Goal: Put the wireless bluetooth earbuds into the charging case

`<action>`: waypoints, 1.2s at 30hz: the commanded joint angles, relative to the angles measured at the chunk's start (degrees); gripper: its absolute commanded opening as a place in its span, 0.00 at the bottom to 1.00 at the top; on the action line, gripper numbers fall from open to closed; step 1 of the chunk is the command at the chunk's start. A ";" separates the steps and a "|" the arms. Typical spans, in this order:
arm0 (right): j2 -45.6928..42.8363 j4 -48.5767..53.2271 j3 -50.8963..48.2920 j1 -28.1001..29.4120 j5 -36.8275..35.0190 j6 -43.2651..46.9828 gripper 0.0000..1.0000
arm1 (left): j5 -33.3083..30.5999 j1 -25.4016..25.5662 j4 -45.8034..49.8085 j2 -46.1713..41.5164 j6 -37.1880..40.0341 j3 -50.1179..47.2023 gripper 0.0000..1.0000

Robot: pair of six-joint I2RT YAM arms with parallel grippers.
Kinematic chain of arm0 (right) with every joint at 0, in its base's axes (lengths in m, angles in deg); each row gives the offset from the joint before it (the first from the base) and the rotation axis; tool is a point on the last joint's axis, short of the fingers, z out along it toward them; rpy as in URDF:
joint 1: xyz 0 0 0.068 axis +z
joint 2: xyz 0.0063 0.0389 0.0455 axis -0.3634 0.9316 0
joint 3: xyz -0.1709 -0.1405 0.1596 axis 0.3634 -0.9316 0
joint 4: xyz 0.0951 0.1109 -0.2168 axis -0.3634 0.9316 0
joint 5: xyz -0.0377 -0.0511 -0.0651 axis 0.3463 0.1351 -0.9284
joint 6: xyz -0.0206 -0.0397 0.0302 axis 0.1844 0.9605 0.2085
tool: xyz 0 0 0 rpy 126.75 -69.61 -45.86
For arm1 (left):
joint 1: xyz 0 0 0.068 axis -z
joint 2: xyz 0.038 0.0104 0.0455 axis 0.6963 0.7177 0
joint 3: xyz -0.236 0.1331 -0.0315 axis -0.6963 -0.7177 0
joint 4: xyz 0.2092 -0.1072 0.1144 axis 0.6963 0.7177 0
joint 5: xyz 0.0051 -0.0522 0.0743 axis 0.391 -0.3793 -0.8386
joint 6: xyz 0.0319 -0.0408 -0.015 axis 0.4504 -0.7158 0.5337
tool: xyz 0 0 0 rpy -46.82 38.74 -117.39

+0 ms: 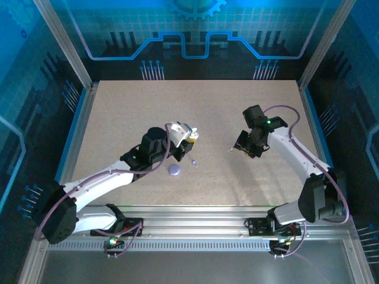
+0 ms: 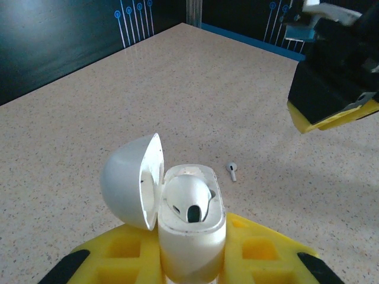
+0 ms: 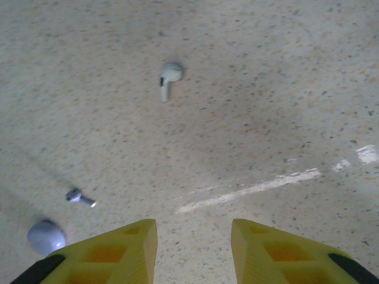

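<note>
The white charging case (image 2: 192, 239) is being clamped by the left gripper (image 2: 192, 260), with the yellow jaws closed against its sides and its lid (image 2: 127, 177) standing swung open. One white earbud (image 2: 186, 198) is being carried seated inside it, so the white pair is judged half done. The second white earbud (image 2: 231, 170) is lying loose on the table (image 2: 249, 106), just beyond the case, and is not yet inserted.

The right gripper (image 3: 194, 251) is being held over the table with its jaws parted and nothing between them, and that loose white earbud is being faced by it. Further out, a purple earbud (image 3: 80, 197) and the lavender charging case (image 3: 46, 235) are lying near each other but apart, neither being touched; that pairing is judged not yet begun.

Whether the lavender case is open or closed cannot be told, as it is small and blurred. The empty well in the white case is being largely hidden by the seated earbud.
</note>
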 commanded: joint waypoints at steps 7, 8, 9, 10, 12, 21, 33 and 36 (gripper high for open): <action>9.01 -1.64 1.77 -1.35 1.23 -0.46 0.39 | -0.88 0.32 2.25 0.44 -1.89 2.97 0.15; 9.91 -2.23 2.04 -1.33 1.46 -0.34 0.39 | -0.96 0.30 2.46 0.38 -1.88 2.97 0.15; 10.87 -2.85 2.43 -1.27 1.69 -0.27 0.39 | -1.05 0.35 2.70 0.34 -1.73 3.15 0.15; 11.93 -3.39 2.98 -1.26 1.85 -0.09 0.39 | -1.14 0.34 2.92 0.32 -1.69 3.10 0.15; 13.83 -3.81 4.15 -1.34 1.84 0.28 0.39 | -1.32 0.35 3.11 0.25 -1.51 3.22 0.16; 23.59 -4.34 10.34 -1.26 2.32 2.11 0.38 | -2.06 0.22 3.71 1.21 -1.24 3.96 0.16; 31.22 -4.78 14.18 -1.26 3.24 2.98 0.36 | -1.97 0.19 3.02 3.50 -1.42 4.96 0.15; 31.95 -4.78 14.44 -1.23 3.20 3.09 0.34 | -1.88 0.26 3.10 3.55 -1.51 4.90 0.16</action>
